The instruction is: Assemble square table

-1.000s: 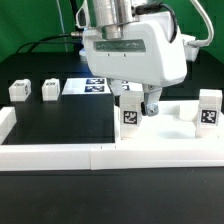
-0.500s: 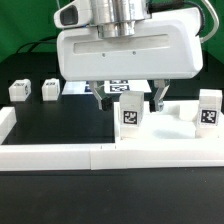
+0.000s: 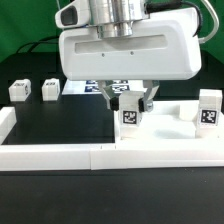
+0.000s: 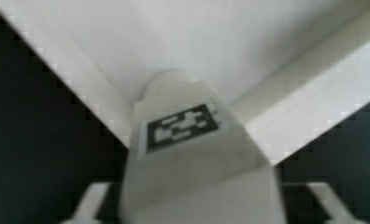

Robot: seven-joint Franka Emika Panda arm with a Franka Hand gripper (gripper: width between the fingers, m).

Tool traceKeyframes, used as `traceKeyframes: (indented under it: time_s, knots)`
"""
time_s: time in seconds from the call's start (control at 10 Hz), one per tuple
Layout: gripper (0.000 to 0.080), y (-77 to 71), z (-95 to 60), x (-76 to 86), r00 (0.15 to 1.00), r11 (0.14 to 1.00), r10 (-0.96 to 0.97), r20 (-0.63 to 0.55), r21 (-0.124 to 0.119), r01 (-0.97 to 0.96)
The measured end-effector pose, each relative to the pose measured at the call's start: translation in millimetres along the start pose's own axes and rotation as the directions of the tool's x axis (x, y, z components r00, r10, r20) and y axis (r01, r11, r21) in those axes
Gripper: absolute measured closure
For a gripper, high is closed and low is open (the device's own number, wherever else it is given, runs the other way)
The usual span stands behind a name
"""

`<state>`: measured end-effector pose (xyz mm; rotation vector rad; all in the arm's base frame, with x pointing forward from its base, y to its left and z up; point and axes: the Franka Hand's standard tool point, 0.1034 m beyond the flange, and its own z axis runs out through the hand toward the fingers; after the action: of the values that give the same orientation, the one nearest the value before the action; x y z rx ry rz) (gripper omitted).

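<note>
A white tagged leg (image 3: 130, 117) stands upright on the white tray-like tabletop (image 3: 168, 132), toward the exterior view's right. My gripper (image 3: 130, 103) has come down over it, one finger (image 3: 113, 98) on each side of its top. In the wrist view the leg (image 4: 185, 130) fills the middle with its tag facing the camera. The gripper (image 4: 207, 205) still shows thin dark gaps between the fingers (image 4: 93, 200) and the leg's sides. Behind the leg lie the tabletop's (image 4: 93, 50) floor and rim. Nothing is lifted.
A second leg (image 3: 208, 110) stands on the tabletop at the far right. Two more legs (image 3: 18, 90) (image 3: 50, 90) sit on the black mat at the left. The marker board (image 3: 92, 87) lies behind the gripper. A long low white wall (image 3: 100, 155) runs along the front.
The hand swung square-on a second ago. In the last half second the fingers have drawn in from wide apart to close beside the leg.
</note>
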<state>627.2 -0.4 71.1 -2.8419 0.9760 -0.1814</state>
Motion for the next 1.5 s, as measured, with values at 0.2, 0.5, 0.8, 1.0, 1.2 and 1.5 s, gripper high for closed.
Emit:
traceKeyframes:
  time_s: [0.2,0.5,0.8,1.0,1.2,1.5]
  knots:
    - [0.0505,2.8,0.5,0.2,0.992,0.992,0.125,0.001,-0.003,-0.125]
    - [0.0505,6.4,0.9,0.0,0.845,0.845,0.535,0.005,-0.010,-0.535]
    - [0.0505,8.5,1.3,-2.3,0.487,0.488,0.872,0.053,-0.021,-0.872]
    - [0.0505,8.8,1.2,-2.9,0.374,0.376,0.926,0.053,-0.025,-0.926]
    - [0.0505,7.9,1.3,-3.3,0.430,0.431,0.902,0.048,-0.024,-0.902]
    - [0.0173,-5.2,-1.1,-9.2,0.830,0.831,0.556,0.036,-0.008,-0.557]
